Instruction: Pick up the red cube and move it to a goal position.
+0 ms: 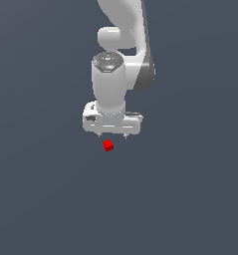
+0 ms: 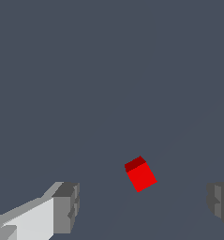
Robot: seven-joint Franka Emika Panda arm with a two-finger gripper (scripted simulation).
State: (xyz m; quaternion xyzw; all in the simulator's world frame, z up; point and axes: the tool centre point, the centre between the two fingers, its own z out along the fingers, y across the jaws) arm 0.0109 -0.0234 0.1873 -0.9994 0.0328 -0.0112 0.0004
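A small, plain red cube (image 1: 108, 145) sits on a flat, featureless dark grey bench (image 1: 41, 199); its edges are turned diagonally to the fingers (image 2: 66, 207), with no long axis; a glossy white robot hand (image 1: 112, 135) hangs just above, released, fingers spread wide, the cube between and below them, untouched.

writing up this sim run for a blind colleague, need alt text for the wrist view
A small red cube sits on a plain dark grey surface, seen between the two grey fingertips of the open gripper. The fingertips stand wide apart, neither touching the cube, which is turned at an angle to them. Nothing else is visible.
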